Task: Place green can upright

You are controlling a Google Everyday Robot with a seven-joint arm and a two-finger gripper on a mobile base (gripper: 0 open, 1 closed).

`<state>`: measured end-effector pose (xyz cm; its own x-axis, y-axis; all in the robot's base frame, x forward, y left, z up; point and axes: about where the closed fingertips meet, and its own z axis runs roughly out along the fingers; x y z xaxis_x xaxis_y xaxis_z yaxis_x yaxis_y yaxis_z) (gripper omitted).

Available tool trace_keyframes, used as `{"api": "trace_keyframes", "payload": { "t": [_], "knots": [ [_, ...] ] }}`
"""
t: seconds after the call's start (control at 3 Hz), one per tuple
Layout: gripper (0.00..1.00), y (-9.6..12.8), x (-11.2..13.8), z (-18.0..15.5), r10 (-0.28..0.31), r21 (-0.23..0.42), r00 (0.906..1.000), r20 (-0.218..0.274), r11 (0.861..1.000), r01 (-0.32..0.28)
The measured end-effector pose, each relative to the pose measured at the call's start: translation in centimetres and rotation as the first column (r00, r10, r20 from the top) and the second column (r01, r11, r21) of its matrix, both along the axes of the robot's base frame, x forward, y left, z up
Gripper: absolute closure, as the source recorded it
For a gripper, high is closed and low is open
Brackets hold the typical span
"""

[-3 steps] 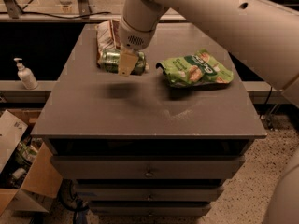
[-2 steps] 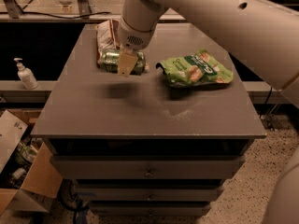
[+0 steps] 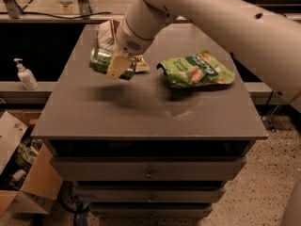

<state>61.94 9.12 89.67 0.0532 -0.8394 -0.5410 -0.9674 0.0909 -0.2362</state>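
The hand clamps the green can above the table, the can on its side, long axis running left-right.

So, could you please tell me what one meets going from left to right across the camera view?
Pump bottle → green can, held on its side above the table by the end effector → snack bag.
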Motion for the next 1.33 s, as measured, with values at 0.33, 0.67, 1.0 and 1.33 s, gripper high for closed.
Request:
{"api": "trace_keyframes", "payload": {
  "t": [0.33,0.67,1.0,1.33],
  "knots": [
    [1.0,1.9,-0.1,0.4,-0.011,0.196,0.9998,-0.014,0.98,0.014],
    [1.0,2.6,-0.5,1.0,-0.043,0.354,0.9989,-0.021,0.934,0.047],
    [1.0,2.5,-1.5,0.8,-0.098,0.5,0.9941,-0.048,0.859,0.109],
    [1.0,1.8,-2.3,-0.1,-0.143,0.596,0.9858,-0.088,0.785,0.167]
  ]
}}
